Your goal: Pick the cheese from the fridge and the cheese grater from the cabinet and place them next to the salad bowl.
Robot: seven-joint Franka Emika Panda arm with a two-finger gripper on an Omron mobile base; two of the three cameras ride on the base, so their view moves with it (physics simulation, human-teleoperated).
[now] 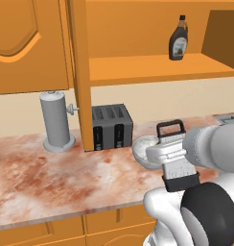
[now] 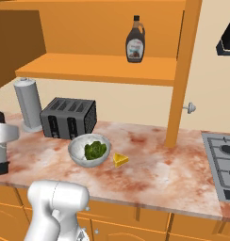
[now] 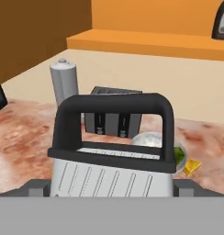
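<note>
Right up close in the hand view is the silver-grey box cheese grater with its black handle (image 3: 114, 151), standing upright. The robot's gripper (image 1: 172, 156) has its fingers closed on the sides of the grater and holds it in the air above the front edge of the counter. In the left base view the grater (image 1: 176, 161) hangs just in front of the round pale salad bowl (image 1: 145, 150) and covers part of it.

The reddish marble counter (image 2: 154, 164) carries the other things. The bowl (image 2: 89, 150) sits near the middle of the counter, a little toward the front edge, with green leaves inside. A small yellow wedge of cheese (image 2: 120, 159) lies just beside the bowl, on the side nearer the grey stove top (image 2: 223, 162) (the stove is at the far right end of the counter). A black toaster with slots (image 2: 69, 117) stands behind the bowl, close to the back wall. A tall grey paper towel roll on a stand (image 2: 28, 104) is next to the toaster, toward the left end.

Up above, the orange wooden cabinet (image 2: 107, 66) is open. A dark brown syrup bottle (image 2: 135, 40) stands upright on its shelf.
</note>
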